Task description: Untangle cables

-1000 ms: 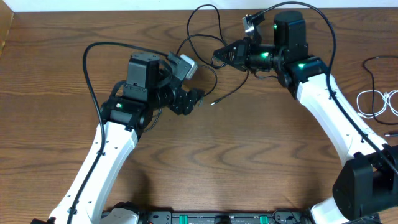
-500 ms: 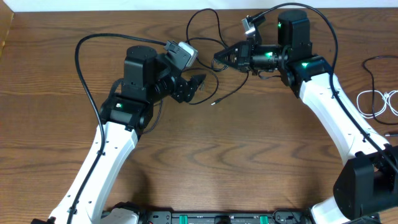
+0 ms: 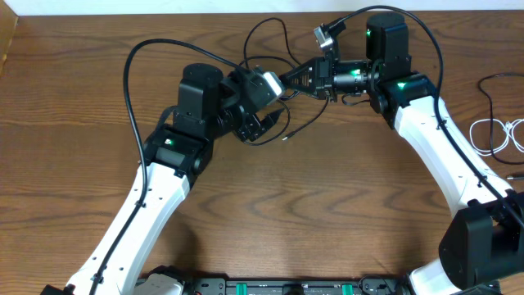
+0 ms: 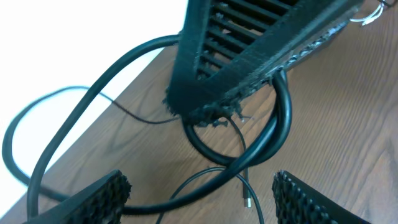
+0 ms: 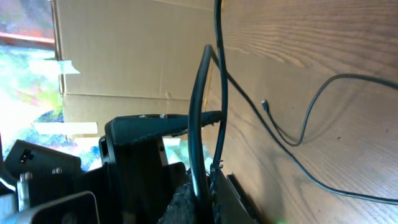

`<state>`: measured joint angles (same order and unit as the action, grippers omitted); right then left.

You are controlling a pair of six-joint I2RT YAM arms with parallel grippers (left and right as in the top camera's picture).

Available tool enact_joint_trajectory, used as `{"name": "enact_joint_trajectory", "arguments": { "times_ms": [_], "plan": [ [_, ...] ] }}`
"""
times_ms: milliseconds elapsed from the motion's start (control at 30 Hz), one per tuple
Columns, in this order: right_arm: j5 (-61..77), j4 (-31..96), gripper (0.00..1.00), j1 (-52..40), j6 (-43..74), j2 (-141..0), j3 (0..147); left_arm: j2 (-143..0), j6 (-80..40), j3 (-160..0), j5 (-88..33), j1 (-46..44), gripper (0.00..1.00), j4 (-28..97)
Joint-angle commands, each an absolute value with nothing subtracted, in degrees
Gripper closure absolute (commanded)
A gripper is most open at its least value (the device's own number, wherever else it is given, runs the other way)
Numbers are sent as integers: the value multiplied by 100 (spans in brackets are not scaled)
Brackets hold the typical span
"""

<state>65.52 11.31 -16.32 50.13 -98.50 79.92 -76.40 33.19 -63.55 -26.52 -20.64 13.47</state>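
The untangling looks barely begun: the right claw (image 3: 286, 80) is clamped on a black cable (image 4: 285, 118) that loops under it, while the left claw (image 3: 268, 124) waits just beside the right claw, apart and empty.

Both arms share one build. The left arm (image 3: 155, 197) and the right arm (image 3: 434, 147) have smooth white shells on their long links and boxy black housings at the joints, each lit by a small green light (image 3: 401, 86). A thick black cable (image 3: 129, 65) arcs off the left arm, and another runs off the right. A pale grey camera block (image 3: 266, 84) sits at the left wrist. The left gripper (image 4: 200, 183) has black jaws faced with studded pads. The right gripper (image 4: 205, 106) has black jaws slotted along the side, with frayed pad edges.
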Motion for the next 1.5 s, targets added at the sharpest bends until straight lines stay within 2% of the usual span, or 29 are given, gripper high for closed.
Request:
{"name": "enact_joint_trajectory", "arguments": {
  "times_ms": [0, 133, 267, 333, 533, 600, 667, 733, 1000, 1067, 1233, 1267, 1300, 1333, 1467],
  "plan": [
    [6895, 1111, 99, -1612, 5120, -9686, 7981, -7673, 3642, -6407, -2580, -2097, 34, 1334],
    [6982, 1114, 99, -1612, 5120, -9686, 7981, -7673, 3642, -6407, -2580, -2097, 63, 1332],
    [7028, 1114, 99, -1612, 5120, -9686, 7981, -7673, 3642, -6407, -2582, -2097, 85, 1332],
    [7050, 1111, 99, -1614, 5120, -9686, 7981, -7673, 3642, -6407, -2582, -2097, 91, 1332],
    [7067, 1111, 99, -1616, 5116, -9686, 7981, -7673, 3640, -6407, -2585, -2097, 93, 1334],
    [7063, 1111, 95, -1614, 5113, -9686, 7981, -7673, 3638, -6407, -2587, -2097, 93, 1337],
    [7011, 1111, 84, -1616, 5026, -9686, 7981, -7673, 3616, -6407, -2587, -2097, 93, 1339],
    [6914, 1111, 69, -1616, 4934, -9686, 7981, -7673, 3559, -6407, -2593, -2097, 92, 1339],
    [6458, 1111, 35, -1612, 4790, -9686, 7981, -7673, 3487, -6407, -2630, -2097, 93, 1417],
    [6401, 1109, 30, -1605, 4772, -9686, 7981, -7673, 3487, -6407, -2630, -2097, 92, 1450],
    [6322, 1107, 30, -1594, 4768, -9686, 7981, -7673, 3487, -6407, -2628, -2093, 93, 1533],
    [6283, 1109, 32, -1586, 4764, -9686, 7981, -7673, 3487, -6407, -2630, -2093, 92, 1546],
    [6139, 1109, 44, -1562, 4630, -9686, 7981, -7673, 3487, -6407, -2630, -2093, 92, 1577],
    [6051, 1111, 48, -1555, 4578, -9686, 7981, -7673, 3487, -6405, -2633, -2093, 92, 1592],
    [5854, 1107, 49, -1553, 4331, -9686, 7981, -7673, 3487, -6407, -2652, -2093, 93, 1708]
  ]
}}
